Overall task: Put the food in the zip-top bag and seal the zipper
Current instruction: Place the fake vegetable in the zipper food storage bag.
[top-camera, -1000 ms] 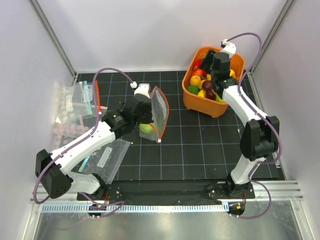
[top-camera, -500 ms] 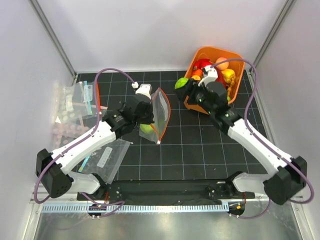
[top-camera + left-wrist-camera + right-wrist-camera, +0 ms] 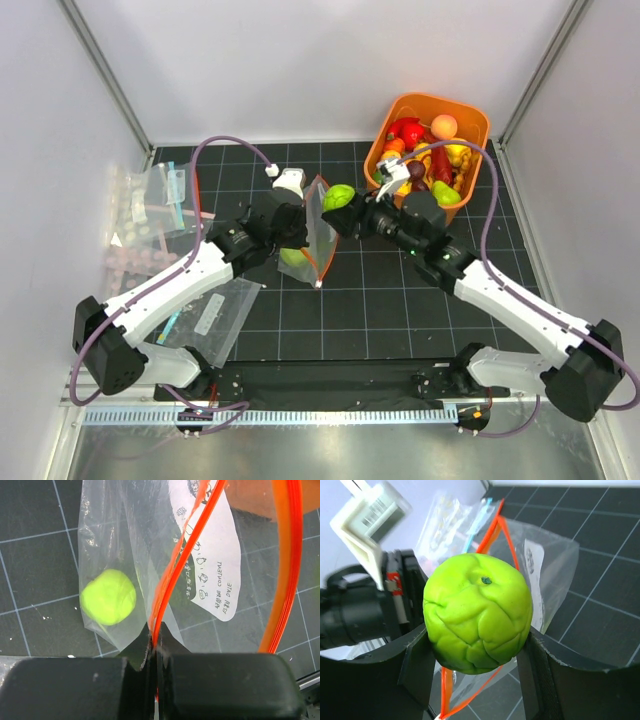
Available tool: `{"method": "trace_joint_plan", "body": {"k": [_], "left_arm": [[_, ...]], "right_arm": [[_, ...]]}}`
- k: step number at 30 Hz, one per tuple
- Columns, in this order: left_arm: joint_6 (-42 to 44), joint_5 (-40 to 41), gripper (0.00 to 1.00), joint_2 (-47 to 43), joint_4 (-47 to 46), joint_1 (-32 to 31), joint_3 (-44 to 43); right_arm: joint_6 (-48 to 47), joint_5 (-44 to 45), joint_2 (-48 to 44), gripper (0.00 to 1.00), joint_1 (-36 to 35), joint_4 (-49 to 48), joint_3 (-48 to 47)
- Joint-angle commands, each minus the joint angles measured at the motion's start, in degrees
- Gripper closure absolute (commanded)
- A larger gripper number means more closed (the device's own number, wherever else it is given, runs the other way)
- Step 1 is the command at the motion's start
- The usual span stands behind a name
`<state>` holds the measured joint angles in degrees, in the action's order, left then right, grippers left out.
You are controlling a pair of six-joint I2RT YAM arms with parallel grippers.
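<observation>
Orange bin, spare bags around zip-top bag

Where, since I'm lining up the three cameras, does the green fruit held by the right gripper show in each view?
Top external: green fruit at centre, in the right gripper, beside the zip-top bag mouth.
Left wrist: not in it; the green ball inside the bag is another piece.
Right wrist: the fruit fills the centre, between the fingers.
Shared landmark: the orange-red zipper.
</observation>
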<state>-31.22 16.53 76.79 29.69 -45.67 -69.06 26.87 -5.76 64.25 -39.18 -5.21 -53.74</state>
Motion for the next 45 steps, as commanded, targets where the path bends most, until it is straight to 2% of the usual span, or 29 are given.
{"method": "trace_joint_plan", "body": {"k": [1, 4, 8, 9, 13, 21, 28, 39, 45], "left_arm": [[0.55, 0.96, 1.00, -0.33, -2.36, 0.14, -1.34], [0.55, 0.96, 1.00, -0.59, -2.53, 0.14, -1.17], [0.46, 1.04, 1.00, -1.21, -3.06, 0.05, -0.64], [0.37, 0.96, 1.00, -1.47, -3.24, 0.05, -0.47], [0.37, 1.04, 1.00, -1.74, -3.41, 0.14, -0.38], [0.37, 2.71, 1.00, -1.47, -2.89, 0.14, -0.64], [0.02, 3.33, 1.00, -1.82, -1.83, 0.05, -0.90], [-1.03, -4.05, 1.00, -3.76, -4.47, 0.14, 0.33], [-1.38, -5.11, 1.00, -4.11, -4.64, 0.14, 0.50]], "right_arm": [[-1.56, -1.19, 2.54, 0.79, -1.60, -2.61, -1.11], [-2.35, -1.01, 4.92, 0.79, -2.83, -1.91, -1.98], [-3.32, 1.10, 6.50, 0.66, -3.98, -0.15, -3.30], [-3.41, 2.23, 6.59, 0.66, -4.15, 0.20, -3.31], [-3.41, 2.24, 6.42, 0.70, -4.33, 0.64, -3.57], [-4.72, 3.56, 0.09, 0.71, -4.68, 1.35, -2.34], [-3.76, 0.67, -2.73, 0.72, -4.77, -0.06, -1.20], [-1.74, -1.01, 5.96, 0.73, -6.00, -0.94, -2.69], [-1.65, 7.93, 9.66, 0.76, -7.14, 4.86, -5.94]]}}
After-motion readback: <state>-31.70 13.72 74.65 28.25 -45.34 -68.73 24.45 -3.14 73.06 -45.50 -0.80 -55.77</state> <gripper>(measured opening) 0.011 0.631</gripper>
